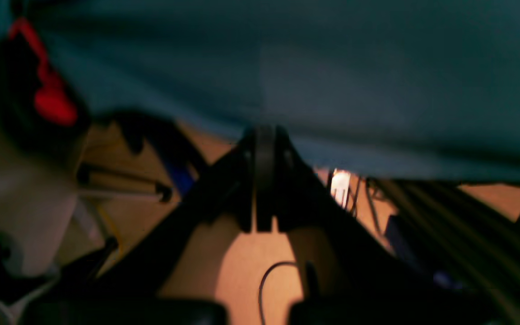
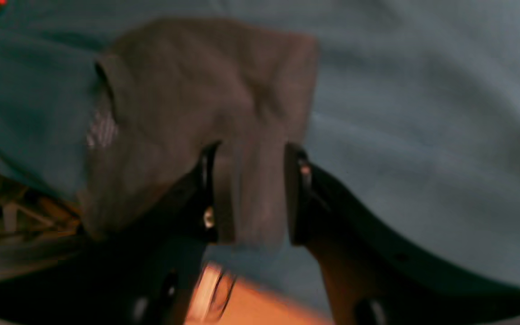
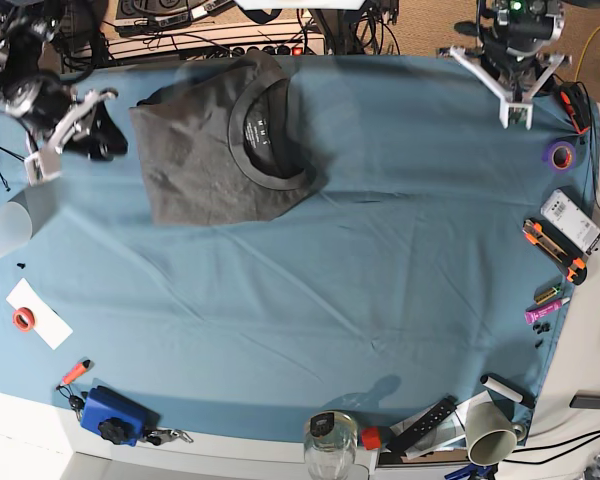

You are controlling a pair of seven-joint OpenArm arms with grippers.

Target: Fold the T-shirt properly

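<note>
Grey cloth is lying in the left and middle of the right wrist view, where the right gripper (image 2: 248,198) is moving high above the table with its jaws partly apart and nothing between them. Motion blur is softening the fabric, which the black fingers (image 2: 206,194) are not touching. A pale patch, perhaps the neck print, is showing at the shirt's left, too smeared to read.

From the base view, the T-shirt (image 3: 220,150) is lying folded into a rough rectangle near the far left corner of the desk, collar facing up, on the blue table cloth (image 3: 380,260). The right gripper (image 3: 102,138) is moving high above the table to the left of the shirt, its tips clear of the cloth.

Over at the far right corner, the left gripper (image 3: 517,112) is hanging well apart from the shirt. Its wrist view is dim and blurred, showing the left gripper (image 1: 264,149) with jaws pressed together on nothing, against the cloth's overhanging edge.
</note>
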